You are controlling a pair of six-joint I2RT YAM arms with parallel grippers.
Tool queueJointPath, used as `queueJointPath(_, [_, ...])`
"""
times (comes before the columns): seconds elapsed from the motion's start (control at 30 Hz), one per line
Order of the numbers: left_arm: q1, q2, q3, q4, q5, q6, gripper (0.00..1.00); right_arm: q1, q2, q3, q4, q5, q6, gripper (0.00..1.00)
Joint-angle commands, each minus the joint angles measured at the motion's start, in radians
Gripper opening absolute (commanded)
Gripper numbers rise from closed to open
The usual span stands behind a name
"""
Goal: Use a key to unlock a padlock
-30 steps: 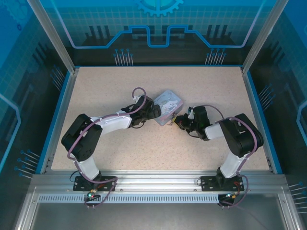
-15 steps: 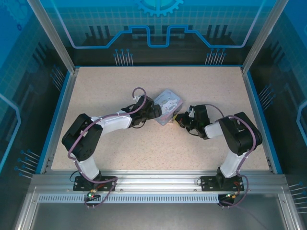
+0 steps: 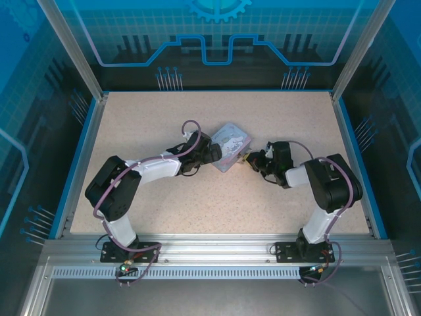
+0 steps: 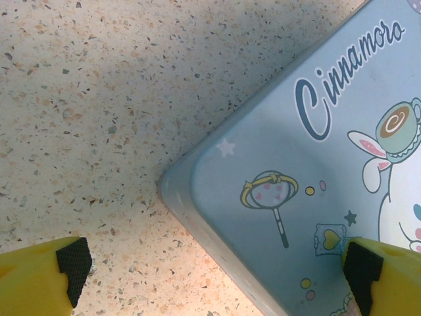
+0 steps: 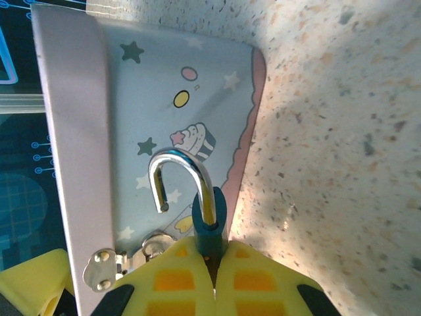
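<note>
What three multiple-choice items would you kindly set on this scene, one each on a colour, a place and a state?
1. The box lid is: A pale blue; B red; C green.
2. The padlock is: A lying loose, untouched; B shut inside the box; C pinched by the right gripper.
3. The padlock's shackle is: A open, one end free; B locked shut; C missing.

Answers: A, the left wrist view shows a pale blue lid. C, yellow fingers clamp its body. A, the shackle's tip hangs clear of the body.
</note>
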Motion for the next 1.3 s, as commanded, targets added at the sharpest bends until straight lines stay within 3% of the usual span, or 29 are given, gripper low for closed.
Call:
queueJointPath(0.0, [-0.010,0.043,-0.011,-0.166,0.027,0.037,0.99,-0.022,-0.076,-0.034,-0.045,-0.046,-0.050,0.00])
queueJointPath(0.43, [-0.009,-0.075,0.097,-0.222,0.096,0.062,0.99,-0.111,-0.242,-0.118,-0.292,-0.058,-0.176,0.00])
queueJointPath(0.8, [-0.007,-0.292,0.045,-0.256,0.107,0.050,0.99,-0.224,-0.308,-0.184,-0.439,-0.098,-0.212,0.00])
queueJointPath(0.87, [-0.006,-0.331,0.034,-0.266,0.108,0.050,0.99,-0.244,-0.333,-0.195,-0.474,-0.099,-0.219,0.11])
queueJointPath(1.0, [-0.002,-0.407,0.016,-0.296,0.108,0.055,0.99,-0.280,-0.415,-0.202,-0.592,-0.097,-0.244,0.44])
queueJointPath(1.27, [0.030,-0.584,-0.043,-0.360,0.072,0.061,0.99,-0.336,-0.732,-0.165,-0.925,-0.013,-0.297,0.85])
